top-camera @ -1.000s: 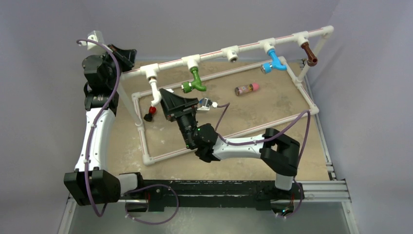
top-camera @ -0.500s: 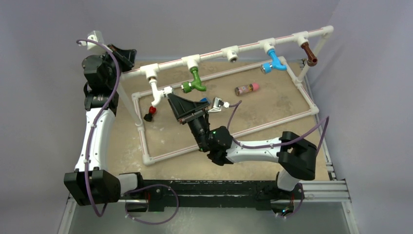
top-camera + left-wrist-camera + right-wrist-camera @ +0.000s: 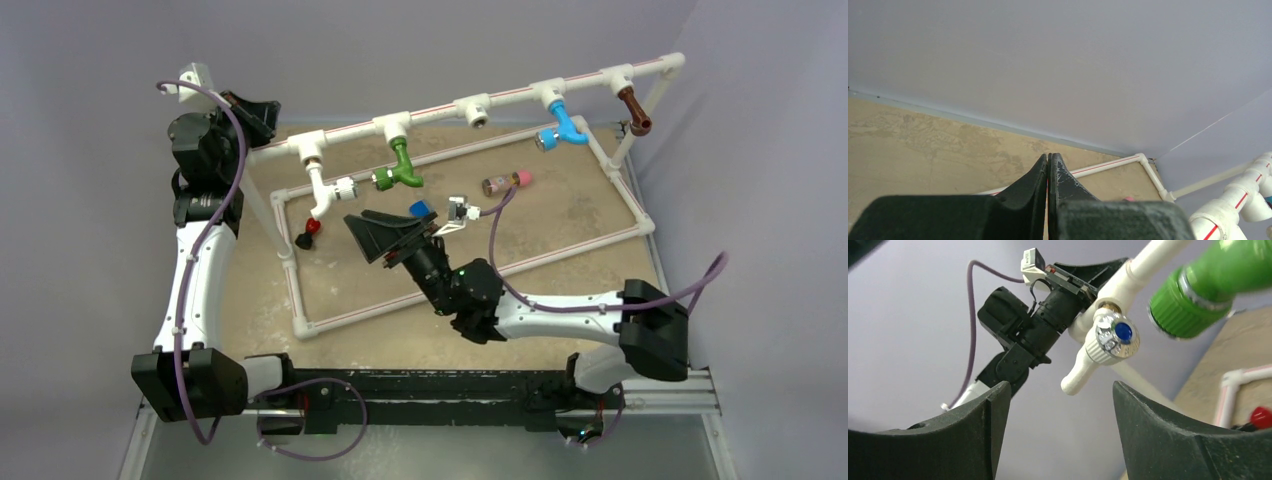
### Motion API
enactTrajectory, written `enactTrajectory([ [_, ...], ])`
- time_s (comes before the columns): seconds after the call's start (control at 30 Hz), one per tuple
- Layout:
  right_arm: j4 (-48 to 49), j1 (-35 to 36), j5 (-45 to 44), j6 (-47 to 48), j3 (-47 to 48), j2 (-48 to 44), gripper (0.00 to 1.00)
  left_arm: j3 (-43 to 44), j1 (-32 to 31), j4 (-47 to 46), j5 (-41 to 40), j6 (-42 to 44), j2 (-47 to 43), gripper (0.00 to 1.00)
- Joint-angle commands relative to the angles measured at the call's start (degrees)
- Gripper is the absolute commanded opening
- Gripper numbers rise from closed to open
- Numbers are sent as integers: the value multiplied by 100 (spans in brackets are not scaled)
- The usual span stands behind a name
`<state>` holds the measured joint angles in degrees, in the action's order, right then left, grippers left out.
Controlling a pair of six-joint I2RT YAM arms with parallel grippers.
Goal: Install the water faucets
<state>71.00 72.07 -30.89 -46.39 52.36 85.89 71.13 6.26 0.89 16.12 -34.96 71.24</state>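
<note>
Straight ahead of the right claw [image 3: 1059,387], its jaws apart and empty, the white faucet [image 3: 1098,347] hung from the pipe frame [image 3: 437,113], knob facing the claw. The left claw [image 3: 1048,165], jaws pressed together, stood farther off.

On the table [image 3: 580,200] stands a pipe frame [image 3: 340,319]. Along its far rail hang, left to right, the leftmost faucet [image 3: 320,195], second faucet [image 3: 402,163], a bare fitting [image 3: 474,110], third faucet [image 3: 563,126] and rightmost faucet [image 3: 633,108]. A bottle [image 3: 506,183] lies inside the frame, right of the right gripper [image 3: 360,240].
</note>
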Motion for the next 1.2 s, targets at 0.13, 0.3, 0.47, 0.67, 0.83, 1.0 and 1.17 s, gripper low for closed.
enactTrajectory([
  [0.13,-1656,34,1170,3851,269,-876,77,-627,24,2330,633,67,364,0],
  [0.3,-2406,92,1187,5973,462,-1075,78,-627,41,2337,655,70,360,0],
  [0.47,-2289,321,1217,8556,345,-1240,81,-627,81,2329,710,63,362,0],
  [0.67,-1500,652,538,12204,341,-677,85,-636,103,2324,752,62,373,0],
  [0.83,-731,670,346,13736,547,-137,85,-636,113,2329,746,73,355,0],
  [1.0,-799,670,467,14126,1036,252,85,-636,112,2328,760,63,376,0],
  [1.17,-722,673,607,14492,1412,644,85,-636,112,2320,770,68,389,0],
])
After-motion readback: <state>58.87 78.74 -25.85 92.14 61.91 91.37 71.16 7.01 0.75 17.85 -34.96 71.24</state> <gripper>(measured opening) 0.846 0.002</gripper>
